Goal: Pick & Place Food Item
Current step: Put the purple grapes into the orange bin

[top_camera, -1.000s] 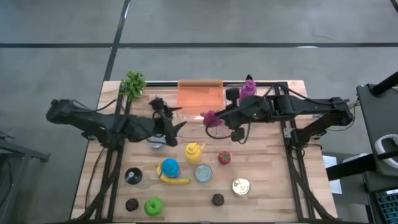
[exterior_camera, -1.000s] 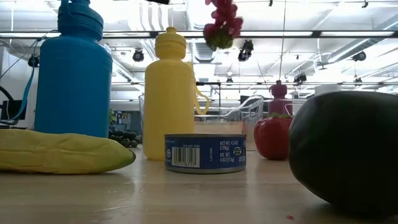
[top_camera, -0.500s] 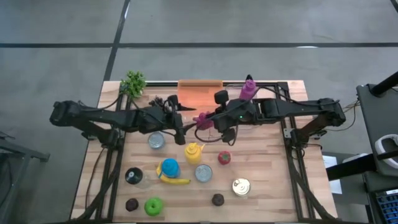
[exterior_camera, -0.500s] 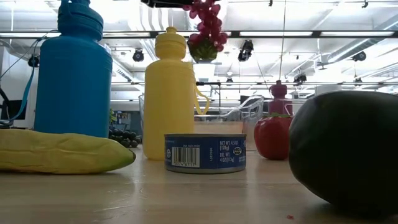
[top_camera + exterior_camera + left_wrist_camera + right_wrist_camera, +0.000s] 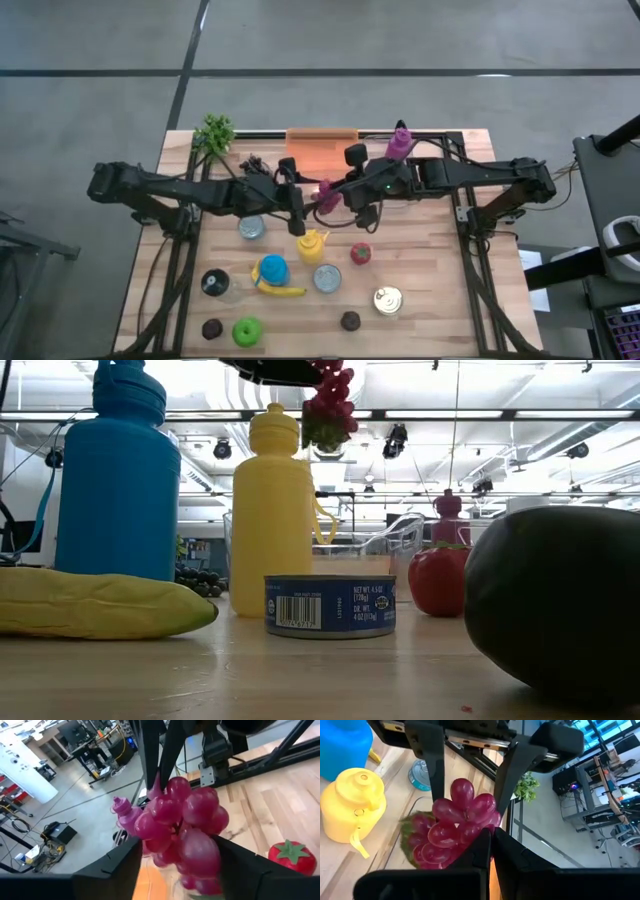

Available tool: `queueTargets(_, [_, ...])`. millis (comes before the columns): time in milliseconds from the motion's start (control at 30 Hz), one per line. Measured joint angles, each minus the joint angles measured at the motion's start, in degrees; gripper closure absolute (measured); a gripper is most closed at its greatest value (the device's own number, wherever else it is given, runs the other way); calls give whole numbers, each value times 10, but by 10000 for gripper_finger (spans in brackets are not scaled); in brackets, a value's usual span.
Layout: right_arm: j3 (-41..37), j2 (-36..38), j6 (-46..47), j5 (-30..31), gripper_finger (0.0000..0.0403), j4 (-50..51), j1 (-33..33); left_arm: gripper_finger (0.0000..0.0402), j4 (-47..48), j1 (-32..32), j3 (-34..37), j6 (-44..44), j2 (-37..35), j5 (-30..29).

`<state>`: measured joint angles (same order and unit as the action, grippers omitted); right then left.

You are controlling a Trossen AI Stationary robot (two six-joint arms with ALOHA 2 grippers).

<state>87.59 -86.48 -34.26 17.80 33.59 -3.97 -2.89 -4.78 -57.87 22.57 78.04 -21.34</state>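
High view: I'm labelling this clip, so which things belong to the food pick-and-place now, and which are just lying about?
In the job: grapes; right gripper, shut on them; left gripper, open around them.

Lying about: yellow bottle, blue bottle, banana, tin, green apple.

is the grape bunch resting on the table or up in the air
Up in the air. The grape bunch hangs above the yellow bottle in the low view, held by the right gripper, with the left gripper around it.
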Motion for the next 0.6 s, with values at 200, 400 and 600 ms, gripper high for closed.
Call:
queueTargets(200, [0, 0, -2, 0, 394, 0, 0, 245, -1, 0, 0, 37, 2, 0])
queueTargets(400, [0, 1, -2, 0, 394, 0, 0, 321, 4, 0, 0, 55, 2, 0])
queueTargets(600, [0, 1, -2, 0, 394, 0, 0, 369, 7, 0, 0, 85, 2, 0])
